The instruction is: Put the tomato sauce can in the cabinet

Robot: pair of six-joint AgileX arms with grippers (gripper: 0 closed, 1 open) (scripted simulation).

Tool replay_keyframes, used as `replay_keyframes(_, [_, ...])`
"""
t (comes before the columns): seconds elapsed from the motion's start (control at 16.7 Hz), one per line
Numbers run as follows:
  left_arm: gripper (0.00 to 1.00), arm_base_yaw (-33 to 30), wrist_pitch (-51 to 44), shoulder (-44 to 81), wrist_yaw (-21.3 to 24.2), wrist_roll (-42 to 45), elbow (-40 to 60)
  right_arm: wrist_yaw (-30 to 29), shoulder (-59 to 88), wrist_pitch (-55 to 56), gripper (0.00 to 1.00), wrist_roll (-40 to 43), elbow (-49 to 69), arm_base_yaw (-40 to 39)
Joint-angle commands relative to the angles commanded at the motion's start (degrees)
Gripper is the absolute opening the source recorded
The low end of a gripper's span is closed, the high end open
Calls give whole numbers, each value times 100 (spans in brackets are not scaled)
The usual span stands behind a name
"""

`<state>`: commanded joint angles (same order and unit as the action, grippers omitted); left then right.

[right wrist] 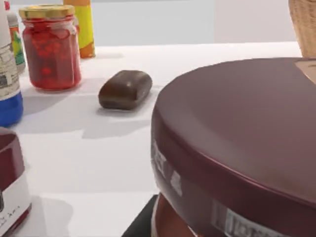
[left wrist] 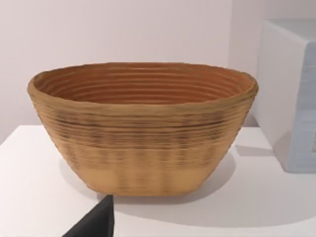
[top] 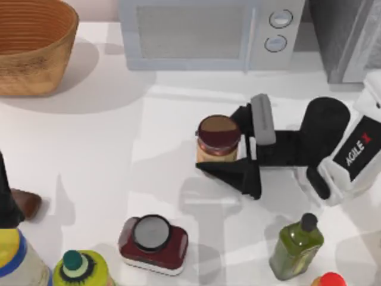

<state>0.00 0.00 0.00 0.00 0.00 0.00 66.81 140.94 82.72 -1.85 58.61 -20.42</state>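
Jaws of right gripper straddle the can at mid-surface, one finger each side; whether they press it, cannot tell. Risk: weak or low grip could let the can tip or slip on lift. Risk: swinging toward the cabinet at back right could clip the microwave beside it. Cabinet door looks shut, so the can may have no way in. Basket at back left holds nothing. Left gripper parked near basket.
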Motion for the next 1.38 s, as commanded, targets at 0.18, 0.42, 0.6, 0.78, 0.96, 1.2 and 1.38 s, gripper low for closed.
replay_keyframes(0.18, [100,0,0,0,0,0,0,-2,-729,-682,0,-51,-100,-5])
replay_keyframes(0.42, [100,0,0,0,0,0,0,28,-1814,-1594,0,-54,-144,-22])
replay_keyframes(0.6, [100,0,0,0,0,0,0,41,-2358,-2030,0,-45,-164,-27])
replay_keyframes(0.78, [100,0,0,0,0,0,0,41,-2458,-2109,0,-41,-170,-26])
replay_keyframes(0.96, [100,0,0,0,0,0,0,44,-2442,-2093,0,-50,-148,-18])
replay_keyframes(1.2, [100,0,0,0,0,0,0,-409,-3039,-2515,0,-86,-543,160])
replay_keyframes(1.38, [100,0,0,0,0,0,0,-1123,-4123,-3210,0,-148,-1192,409])
